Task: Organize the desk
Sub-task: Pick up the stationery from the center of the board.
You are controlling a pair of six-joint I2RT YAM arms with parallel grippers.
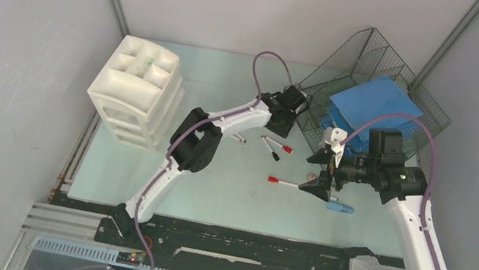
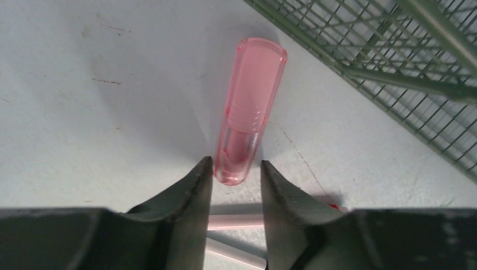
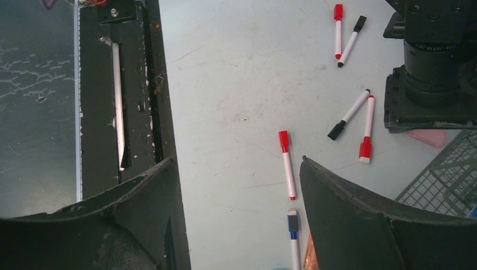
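Observation:
The desk [image 1: 212,190] is a pale mint-green tabletop scattered with markers. In the left wrist view a pink translucent tube [image 2: 247,107] lies on it beside the wire tray. Its near end sits between the tips of my left gripper [image 2: 234,169], whose jaws stand narrowly apart around it with a small gap on the right. In the top view the left gripper [image 1: 283,122] points down by the tray's front corner. My right gripper [image 3: 236,160] hangs wide open above the desk with nothing in it, near a red-capped marker [image 3: 287,163] and a blue-capped marker [image 3: 293,236].
A white drawer unit [image 1: 137,87] stands at the back left. A dark wire-mesh tray [image 1: 374,70] at the back right holds blue flat things [image 1: 372,106]. Marker pairs [image 1: 275,145] lie mid-desk, and a blue cylinder [image 1: 341,207] lies near the right arm. A black rail [image 1: 225,240] runs along the near edge.

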